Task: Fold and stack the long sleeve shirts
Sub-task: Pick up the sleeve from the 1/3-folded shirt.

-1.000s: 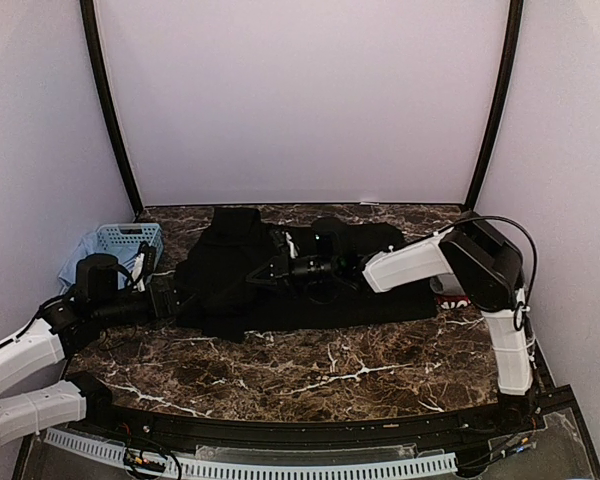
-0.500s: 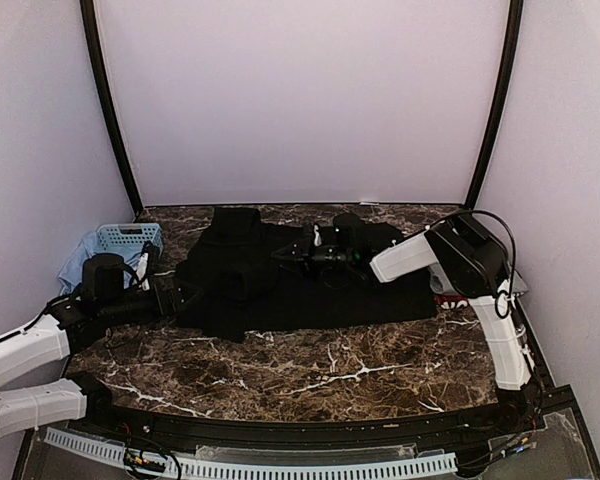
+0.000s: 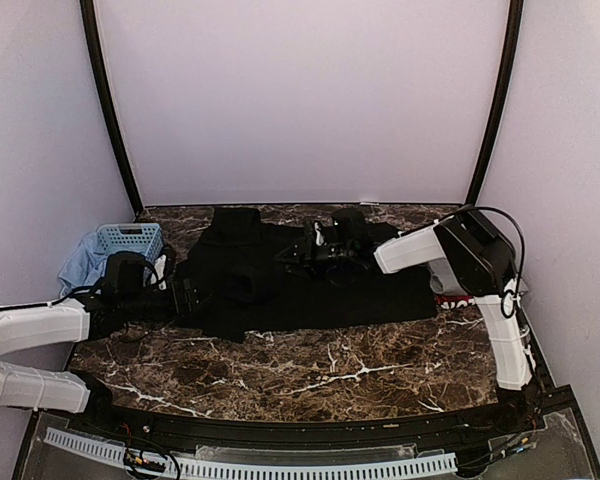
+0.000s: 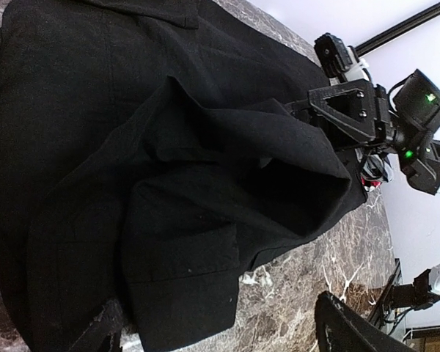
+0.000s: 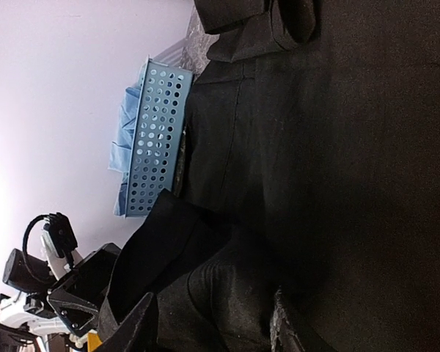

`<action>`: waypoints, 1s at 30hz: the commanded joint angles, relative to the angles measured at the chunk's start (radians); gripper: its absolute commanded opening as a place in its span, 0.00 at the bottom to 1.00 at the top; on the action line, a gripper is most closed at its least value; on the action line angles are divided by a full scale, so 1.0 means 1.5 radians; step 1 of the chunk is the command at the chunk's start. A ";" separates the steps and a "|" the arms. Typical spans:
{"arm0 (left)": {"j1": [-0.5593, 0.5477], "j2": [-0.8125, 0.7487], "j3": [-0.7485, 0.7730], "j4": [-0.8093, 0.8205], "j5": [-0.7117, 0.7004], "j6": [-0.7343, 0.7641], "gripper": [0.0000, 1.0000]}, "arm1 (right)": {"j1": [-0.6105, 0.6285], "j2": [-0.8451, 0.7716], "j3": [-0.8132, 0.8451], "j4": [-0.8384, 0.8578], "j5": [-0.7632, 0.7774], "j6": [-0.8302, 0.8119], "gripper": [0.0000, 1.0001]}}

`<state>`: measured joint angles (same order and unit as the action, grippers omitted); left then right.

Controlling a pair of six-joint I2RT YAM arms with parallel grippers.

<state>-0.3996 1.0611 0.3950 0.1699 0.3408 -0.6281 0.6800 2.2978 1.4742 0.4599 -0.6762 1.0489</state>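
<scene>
While the black long sleeve shirt (image 3: 380,295) lies spread across the back half of the marble table (image 3: 330,370), its left part is bunched into raised folds. My left end effector (image 3: 188,297) sits low at the shirt's left edge, its fingers wide apart and holding nothing, with the hem just ahead of them. My right end effector (image 3: 292,255) reaches in from the right over the middle of the shirt, close above the folds. Its fingers (image 5: 286,326) stand partly apart with a hump of black cloth between them; whether they touch it I cannot tell. The light-blue basket (image 3: 130,238) stands near the table's left rear corner, just beside the shirt, with pale blue cloth (image 3: 78,265) against its outer side.
</scene>
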 commanded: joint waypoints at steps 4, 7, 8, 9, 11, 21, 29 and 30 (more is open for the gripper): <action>-0.018 0.107 0.067 0.023 -0.004 0.040 0.83 | -0.006 -0.118 -0.014 -0.199 0.114 -0.215 0.54; -0.028 0.146 0.094 -0.014 -0.022 0.070 0.78 | -0.008 -0.134 -0.015 -0.233 0.131 -0.246 0.54; -0.032 0.152 0.097 -0.018 -0.032 0.080 0.76 | -0.008 -0.136 -0.015 -0.239 0.133 -0.253 0.54; -0.033 0.161 0.103 -0.023 -0.034 0.084 0.73 | -0.008 -0.136 -0.011 -0.247 0.133 -0.259 0.54; -0.036 0.176 0.114 -0.036 -0.044 0.095 0.71 | -0.007 -0.129 0.003 -0.268 0.130 -0.273 0.55; -0.039 0.256 0.145 -0.058 -0.086 0.119 0.59 | -0.007 -0.130 -0.001 -0.284 0.124 -0.291 0.55; -0.039 0.293 0.141 -0.044 -0.069 0.115 0.48 | -0.008 -0.128 -0.018 -0.275 0.115 -0.287 0.55; -0.040 0.297 0.141 -0.044 -0.071 0.114 0.47 | -0.008 -0.128 -0.019 -0.273 0.114 -0.287 0.54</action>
<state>-0.4541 1.4982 0.5903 0.1101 0.2291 -0.4637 0.6731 2.1014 1.4651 0.0364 -0.4965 0.6273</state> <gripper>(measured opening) 0.482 0.546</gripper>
